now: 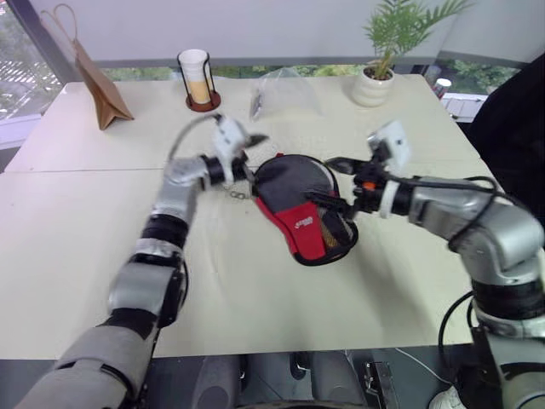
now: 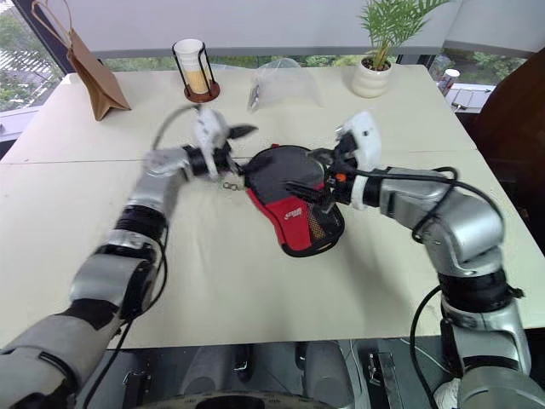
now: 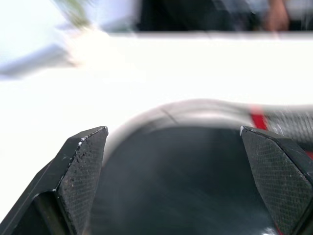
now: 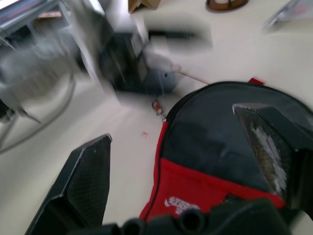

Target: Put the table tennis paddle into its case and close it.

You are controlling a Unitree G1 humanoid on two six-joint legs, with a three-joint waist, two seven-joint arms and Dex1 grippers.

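We see the case [image 1: 298, 209] lying flat on the white table [image 1: 85, 239], near its middle, with the red panel [image 1: 304, 228] and the mesh pocket toward the near side. We cannot tell from these views whether the paddle is inside it. The left gripper [image 1: 241, 146] hovers just beside the far left edge of the case, its fingers [image 3: 83, 171] spread wide and empty. The right gripper [image 2: 313, 175] is over the right part of the case, its fingers [image 4: 88, 181] also spread wide, holding nothing. On the far side stand a brown paper bag [image 1: 98, 81], a cup in a holder [image 1: 197, 81], a clear plastic bag [image 1: 281, 94] and a potted plant [image 1: 383, 60].
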